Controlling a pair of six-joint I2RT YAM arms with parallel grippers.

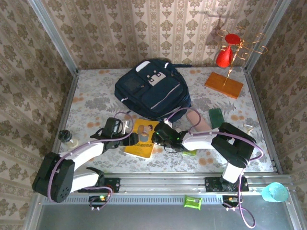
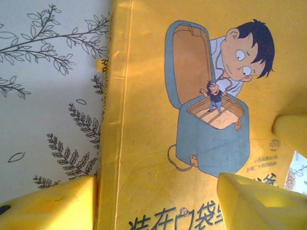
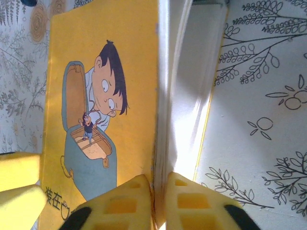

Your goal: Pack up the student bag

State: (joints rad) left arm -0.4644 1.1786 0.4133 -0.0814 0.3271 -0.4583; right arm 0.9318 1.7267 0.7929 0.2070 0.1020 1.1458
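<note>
Student bag [image 1: 152, 91], floral table [image 1: 91, 96], patterned walls [image 1: 120, 28]

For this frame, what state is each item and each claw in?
student bag: lying front up, looks closed.
yellow book: cover up on the table, page-side edge pinched.
right claw: shut on the yellow book.
left claw: open, fingers astride the book's spine edge.
red cup: hanging on the gold rack.
</note>
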